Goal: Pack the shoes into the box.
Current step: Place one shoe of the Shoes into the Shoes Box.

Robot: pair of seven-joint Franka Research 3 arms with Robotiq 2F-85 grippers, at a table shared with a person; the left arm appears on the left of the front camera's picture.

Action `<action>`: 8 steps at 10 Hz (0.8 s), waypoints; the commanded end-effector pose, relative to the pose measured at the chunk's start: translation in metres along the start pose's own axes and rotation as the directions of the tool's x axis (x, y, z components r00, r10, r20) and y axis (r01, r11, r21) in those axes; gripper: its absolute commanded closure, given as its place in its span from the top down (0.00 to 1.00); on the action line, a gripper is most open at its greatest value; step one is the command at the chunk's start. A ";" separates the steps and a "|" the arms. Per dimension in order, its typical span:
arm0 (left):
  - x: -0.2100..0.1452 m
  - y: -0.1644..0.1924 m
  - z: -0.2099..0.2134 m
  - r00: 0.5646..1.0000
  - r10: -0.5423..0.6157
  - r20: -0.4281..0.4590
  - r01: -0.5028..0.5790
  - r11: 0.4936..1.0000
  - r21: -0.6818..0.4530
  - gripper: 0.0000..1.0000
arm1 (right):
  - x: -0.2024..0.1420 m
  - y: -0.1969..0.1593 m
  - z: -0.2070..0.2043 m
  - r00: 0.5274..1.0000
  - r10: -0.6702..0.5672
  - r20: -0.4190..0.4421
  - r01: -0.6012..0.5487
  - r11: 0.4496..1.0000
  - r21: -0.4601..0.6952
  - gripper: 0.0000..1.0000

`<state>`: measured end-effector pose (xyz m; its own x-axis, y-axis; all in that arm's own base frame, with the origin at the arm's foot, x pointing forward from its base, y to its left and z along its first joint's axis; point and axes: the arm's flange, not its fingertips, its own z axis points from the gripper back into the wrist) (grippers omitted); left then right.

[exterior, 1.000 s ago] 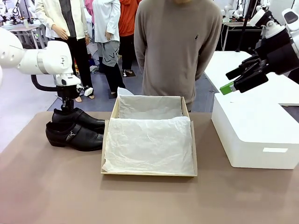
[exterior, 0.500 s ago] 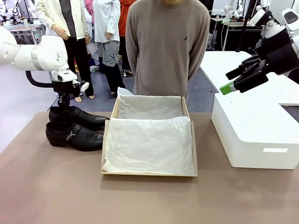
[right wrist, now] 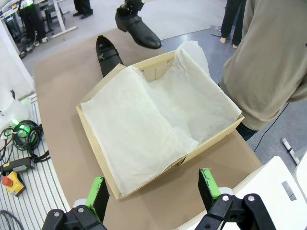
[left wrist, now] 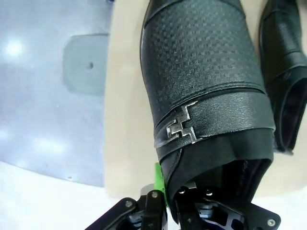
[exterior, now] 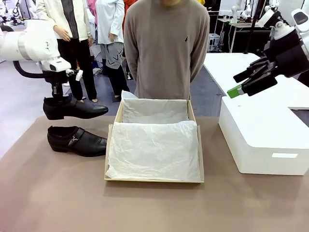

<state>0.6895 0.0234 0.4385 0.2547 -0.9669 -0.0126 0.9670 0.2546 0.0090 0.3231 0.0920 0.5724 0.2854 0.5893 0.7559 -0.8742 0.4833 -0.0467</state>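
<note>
Two glossy black shoes sit left of the box. My left gripper (exterior: 57,99) is shut on the heel rim of one shoe (exterior: 75,108) and holds it level in the air above the table. In the left wrist view this shoe (left wrist: 201,72) hangs from my gripper (left wrist: 168,203), buckle strap up. The other shoe (exterior: 77,141) lies on the table, toe toward the box. The tan box (exterior: 153,180) stands open at the centre, lined with white tissue. My right gripper (exterior: 240,83) hovers open and empty over the white box. In the right wrist view it (right wrist: 153,191) looks down at the tan box (right wrist: 216,141).
A large white rounded box (exterior: 263,135) fills the table's right side. A person in a tan sweater (exterior: 166,48) stands at the far edge behind the tan box. Bare brown tabletop (exterior: 145,208) lies in front.
My left gripper has risen with the farther shoe, lifting it off the table and slightly left. The nearer shoe stays put. The right arm has not moved.
</note>
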 end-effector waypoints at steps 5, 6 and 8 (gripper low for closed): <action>0.037 -0.048 0.089 1.000 0.021 0.017 -0.022 0.999 0.038 0.00 | 0.001 -0.002 -0.001 1.000 0.008 0.018 -0.008 1.000 0.013 1.00; 0.047 -0.059 0.097 1.000 0.006 0.023 -0.006 1.000 0.029 0.00 | 0.001 -0.002 -0.001 1.000 0.008 0.018 -0.008 1.000 0.013 1.00; 0.059 -0.076 0.103 1.000 -0.023 0.022 0.023 1.000 -0.007 0.00 | 0.001 -0.002 -0.001 1.000 0.008 0.018 -0.008 1.000 0.013 1.00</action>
<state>0.6426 -0.0573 0.5416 0.2212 -0.9752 -0.0026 0.9750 0.2210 0.0246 0.3231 0.0920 0.5723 0.2856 0.5894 0.7557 -0.8743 0.4832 -0.0465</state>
